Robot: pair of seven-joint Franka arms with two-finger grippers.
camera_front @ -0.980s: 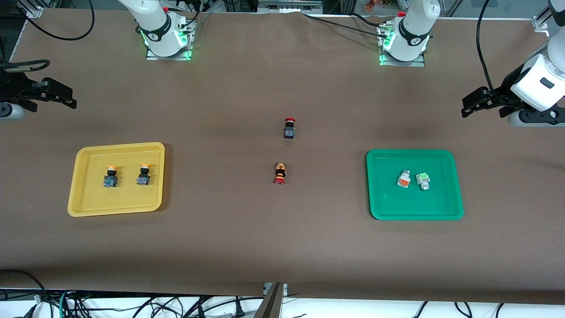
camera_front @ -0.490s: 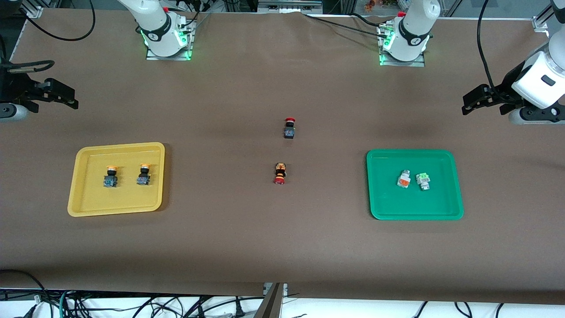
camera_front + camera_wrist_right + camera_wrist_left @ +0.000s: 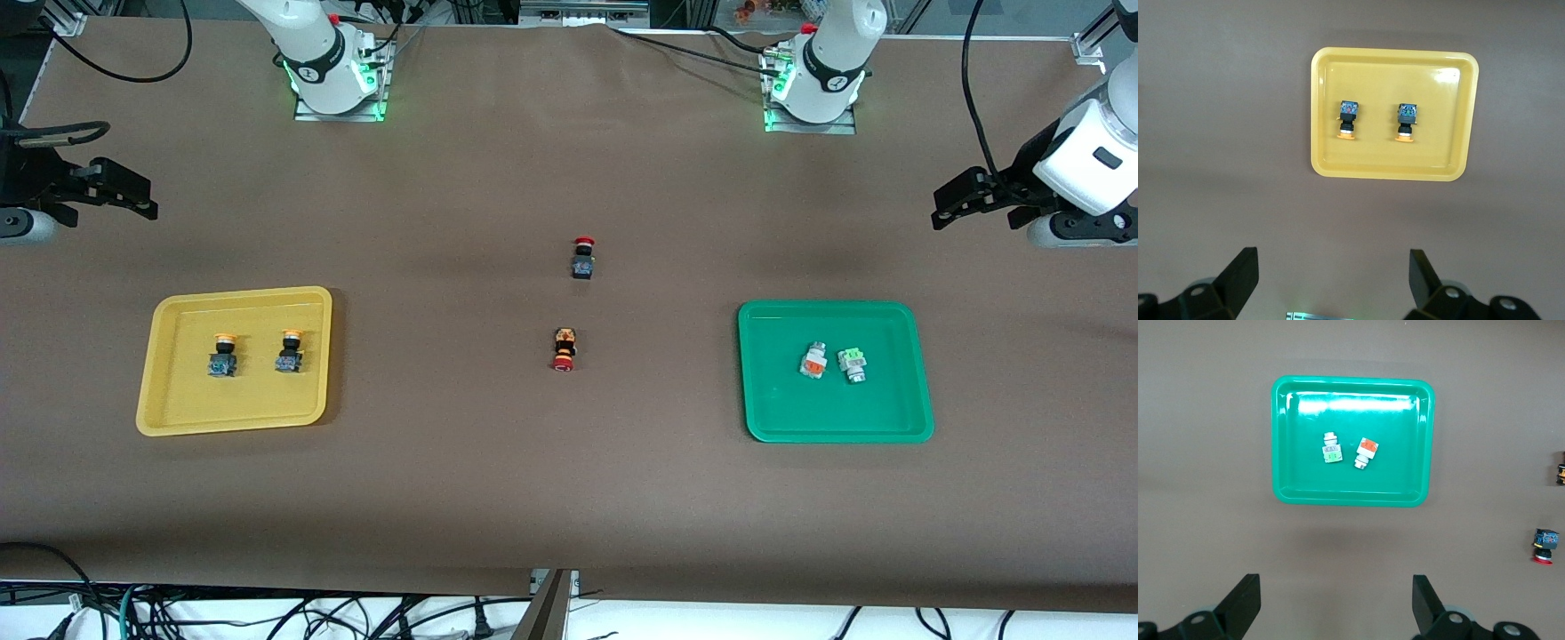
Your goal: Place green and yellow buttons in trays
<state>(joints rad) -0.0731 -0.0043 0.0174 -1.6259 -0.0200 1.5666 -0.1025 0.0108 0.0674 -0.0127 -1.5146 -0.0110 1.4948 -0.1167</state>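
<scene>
The yellow tray (image 3: 169,418) sits at mid-height of the front frame, toward the right arm's end of the bench (image 3: 569,498), and holds 2 yellow-capped buttons (image 3: 223,354) side by side. The green tray (image 3: 756,427), toward the left arm's end, holds the orange-faced button (image 3: 812,360) and the green-faced button (image 3: 853,364), close together. 2 red-capped buttons (image 3: 582,258) lie mid-frame. The left gripper (image 3: 1335,600) and the right gripper (image 3: 1333,273) hang over the bench ends, their fingers spread wide and empty.

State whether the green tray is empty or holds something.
Not empty. The green tray holds two small grey buttons side by side, one green-faced, one orange-faced.
</scene>
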